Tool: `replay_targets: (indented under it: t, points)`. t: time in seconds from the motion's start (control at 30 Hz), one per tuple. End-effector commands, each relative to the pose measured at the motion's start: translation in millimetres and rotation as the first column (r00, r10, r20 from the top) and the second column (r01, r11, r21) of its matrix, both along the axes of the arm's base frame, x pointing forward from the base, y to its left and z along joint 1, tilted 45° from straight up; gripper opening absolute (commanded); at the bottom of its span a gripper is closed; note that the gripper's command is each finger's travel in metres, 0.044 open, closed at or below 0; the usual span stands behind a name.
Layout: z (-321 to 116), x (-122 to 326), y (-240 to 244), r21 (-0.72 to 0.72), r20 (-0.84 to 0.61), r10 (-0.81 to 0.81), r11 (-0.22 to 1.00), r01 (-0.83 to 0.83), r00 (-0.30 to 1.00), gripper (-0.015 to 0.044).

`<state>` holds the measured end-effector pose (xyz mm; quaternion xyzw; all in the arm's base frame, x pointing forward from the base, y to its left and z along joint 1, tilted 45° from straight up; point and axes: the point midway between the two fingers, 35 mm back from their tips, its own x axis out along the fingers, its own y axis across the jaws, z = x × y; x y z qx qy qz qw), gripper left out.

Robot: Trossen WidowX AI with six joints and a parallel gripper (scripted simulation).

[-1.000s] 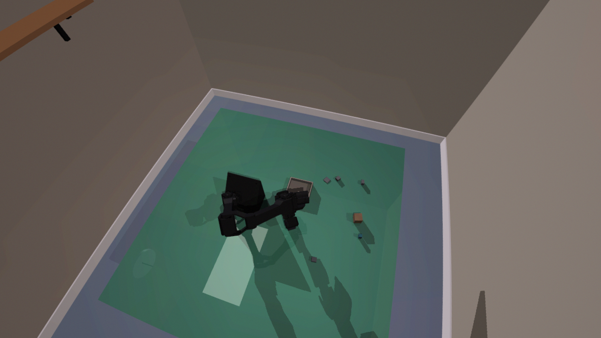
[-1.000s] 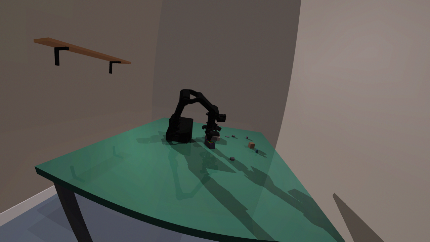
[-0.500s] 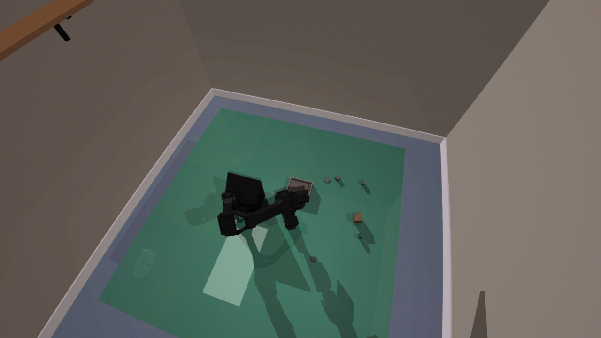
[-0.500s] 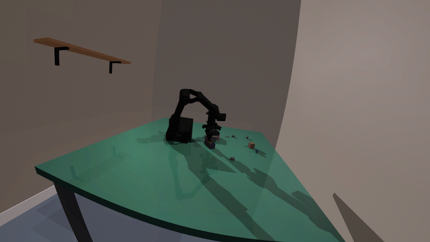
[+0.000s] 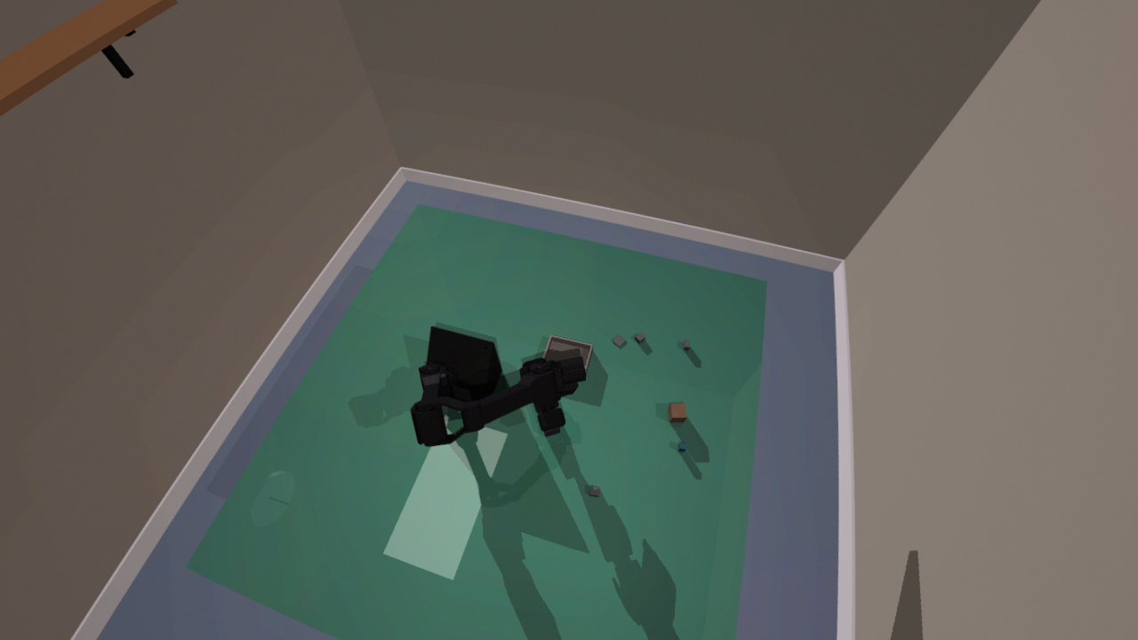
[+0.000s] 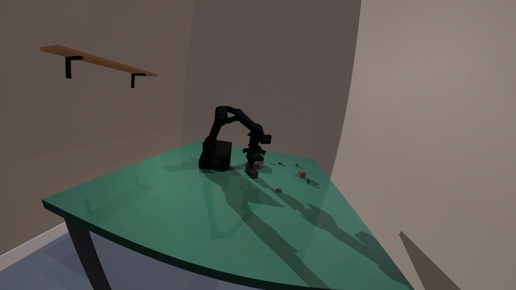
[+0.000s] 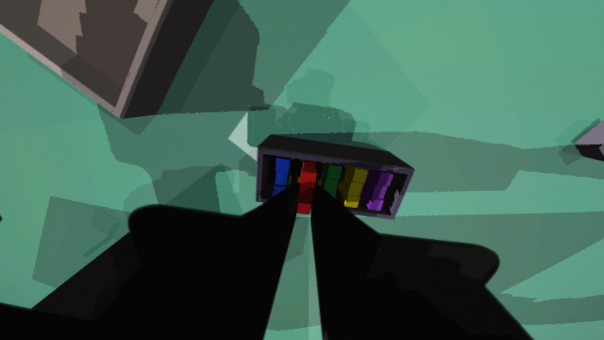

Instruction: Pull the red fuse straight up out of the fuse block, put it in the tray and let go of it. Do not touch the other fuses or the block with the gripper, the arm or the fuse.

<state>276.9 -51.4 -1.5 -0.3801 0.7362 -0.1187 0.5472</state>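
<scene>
Black arm (image 5: 485,402) beside tray (image 5: 569,348), green table (image 5: 445,262).

Legible text, labels, brands, numbers, signs: none in any view. The fuses carry colour only, with no ratings or markings that can be read; the fuse block, the tray, the arm, the small blocks on the tabletop and the wall shelf all show plain, unprinted surfaces.
</scene>
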Motion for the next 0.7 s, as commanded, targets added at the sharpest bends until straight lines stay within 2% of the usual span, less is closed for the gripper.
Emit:
replay_targets:
  t: [0.0,0.67]
  points:
    - [2.2,1.3,2.8,0.004,0.007,-0.001,1.000,0.001,1.000,0.0000]
    - [9.2,2.2,9.6,0.003,0.006,0.000,1.000,0.000,1.000,0.0000]
